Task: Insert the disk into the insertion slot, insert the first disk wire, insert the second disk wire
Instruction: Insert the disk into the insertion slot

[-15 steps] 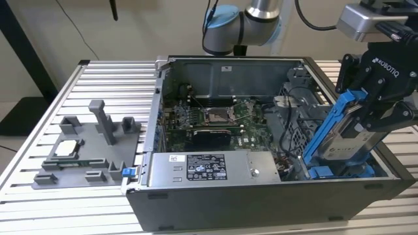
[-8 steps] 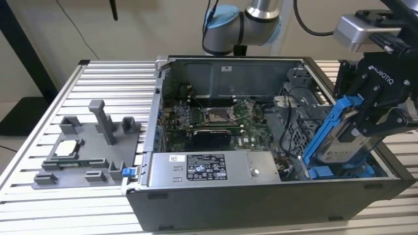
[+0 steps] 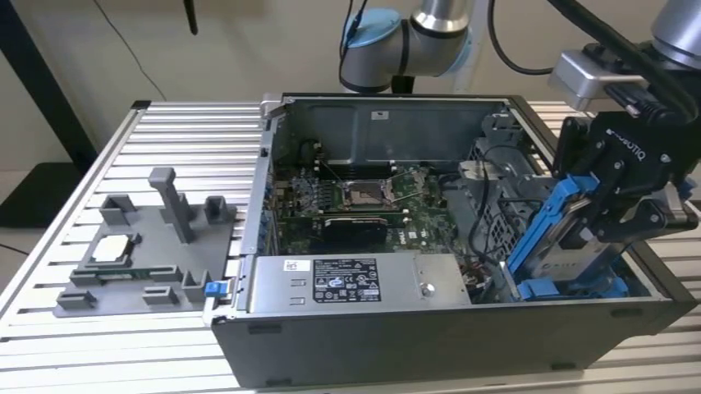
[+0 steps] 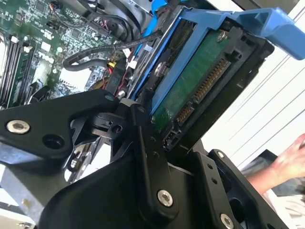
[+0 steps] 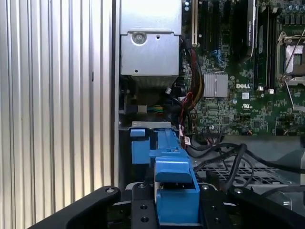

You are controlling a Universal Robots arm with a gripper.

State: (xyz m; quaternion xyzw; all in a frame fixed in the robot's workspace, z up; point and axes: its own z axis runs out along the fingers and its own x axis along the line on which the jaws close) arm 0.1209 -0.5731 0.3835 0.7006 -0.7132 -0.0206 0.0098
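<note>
My claw [image 3: 610, 220] is clamped on the disk [image 3: 554, 215], inside the case [image 3: 438, 328] at its corner on the exterior view's right. The disk's long axis is steeply tilted, near upright. Its low end is just above what I take for the slot [image 3: 570, 287], not seated.

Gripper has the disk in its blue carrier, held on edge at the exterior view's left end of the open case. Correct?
Only the side is wrong. In the exterior view the gripper has the disk in its blue carrier, held on edge at that view's right end of the open case, not the left.
</note>
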